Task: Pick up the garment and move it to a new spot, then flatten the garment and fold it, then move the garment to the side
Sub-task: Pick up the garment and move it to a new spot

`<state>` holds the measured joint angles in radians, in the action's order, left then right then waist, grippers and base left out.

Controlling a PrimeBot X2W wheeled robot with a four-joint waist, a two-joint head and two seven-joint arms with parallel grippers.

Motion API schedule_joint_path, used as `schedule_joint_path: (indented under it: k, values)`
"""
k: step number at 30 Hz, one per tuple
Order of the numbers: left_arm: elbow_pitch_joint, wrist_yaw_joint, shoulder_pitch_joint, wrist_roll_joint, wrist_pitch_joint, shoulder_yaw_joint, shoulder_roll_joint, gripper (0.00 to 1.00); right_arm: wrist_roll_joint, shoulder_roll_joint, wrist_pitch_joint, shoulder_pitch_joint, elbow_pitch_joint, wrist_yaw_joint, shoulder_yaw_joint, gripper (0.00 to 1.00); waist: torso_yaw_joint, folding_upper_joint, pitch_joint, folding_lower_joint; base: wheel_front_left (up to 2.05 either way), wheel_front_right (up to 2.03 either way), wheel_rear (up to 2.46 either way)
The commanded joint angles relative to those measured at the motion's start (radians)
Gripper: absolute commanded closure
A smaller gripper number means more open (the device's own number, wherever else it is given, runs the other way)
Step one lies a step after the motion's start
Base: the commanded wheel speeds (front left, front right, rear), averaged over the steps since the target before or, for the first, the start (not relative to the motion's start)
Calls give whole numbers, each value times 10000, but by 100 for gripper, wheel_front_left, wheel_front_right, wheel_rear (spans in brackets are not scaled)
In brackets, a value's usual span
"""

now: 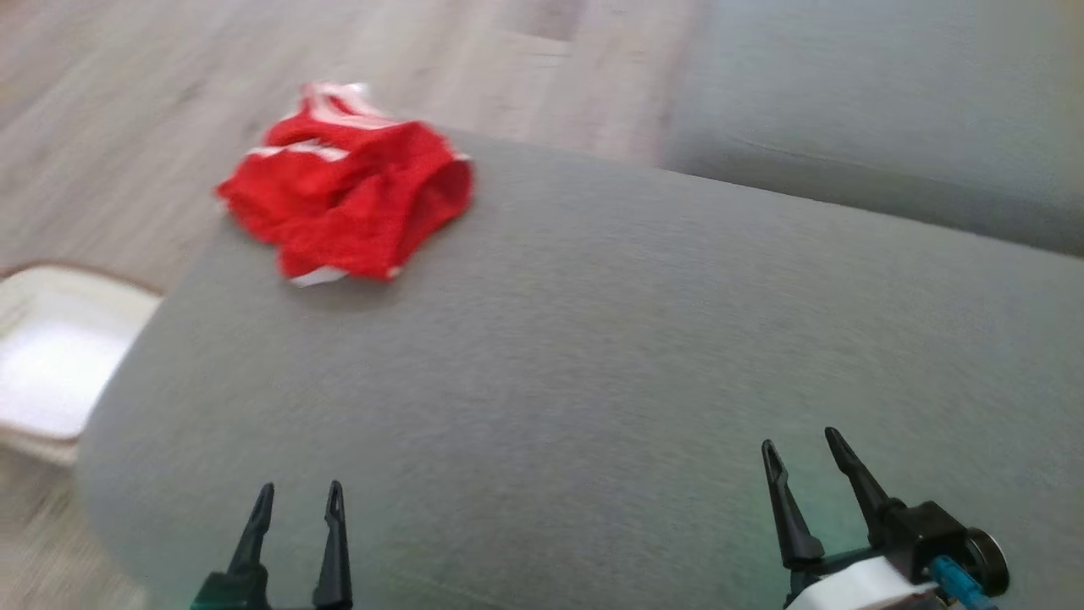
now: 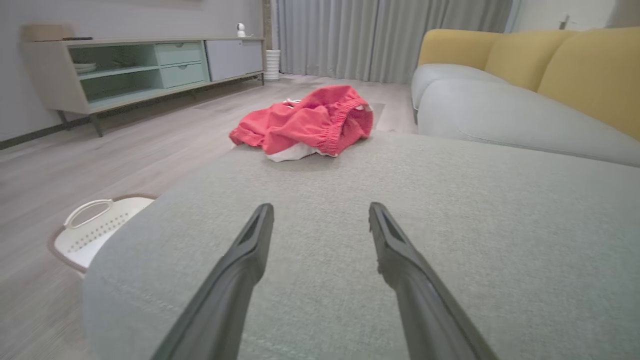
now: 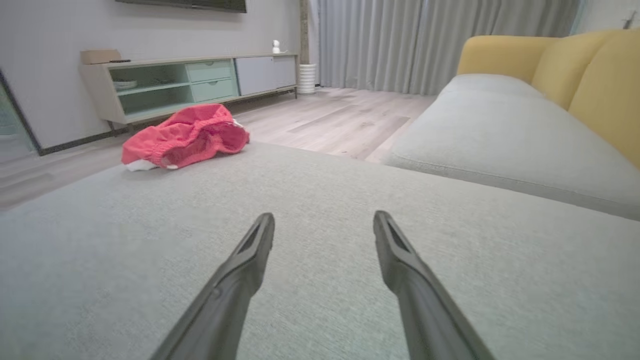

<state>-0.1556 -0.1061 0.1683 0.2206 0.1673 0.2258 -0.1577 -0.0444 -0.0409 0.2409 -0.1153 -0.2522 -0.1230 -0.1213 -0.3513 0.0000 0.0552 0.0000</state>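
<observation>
Stretching across the head view, the grey sofa cushion [image 1: 593, 356] lies mostly bare, with open fabric from 3 to 6 o'clock of the red garment [image 1: 347, 199]. It sits crumpled at the cushion's 11 o'clock corner, right at the far edge. Its long axis runs roughly 9 to 3 o'clock, and the elastic opening faces 3 o'clock. A white basket [image 1: 51, 364] stands on the floor at 9 o'clock. The left end effector [image 1: 302, 490] and right end effector [image 1: 800, 436] hover toward 6 o'clock, fingers spread, empty.
</observation>
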Motion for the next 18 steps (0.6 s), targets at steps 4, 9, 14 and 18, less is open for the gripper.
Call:
schedule_joint_path:
  k: [4,9,14,18]
  values:
    - [459,-96,-321,89,8,-436,-211,0,-60,-93,168,455,220,-77,-312,0,-1249,0,18,0,0,0,0]
    - [652,-252,-120,202,119,-600,-235,0,6,-93,177,647,162,-77,-521,0,-1422,0,-134,0,0,0,0]
    - [750,-333,-54,252,198,-615,-212,0,59,-93,182,779,95,-77,-594,0,-1477,0,-209,0,0,0,0]
    - [823,-350,-63,251,240,-626,-282,0,99,-93,186,771,113,-77,-535,0,-1497,0,-227,0,0,0,0]
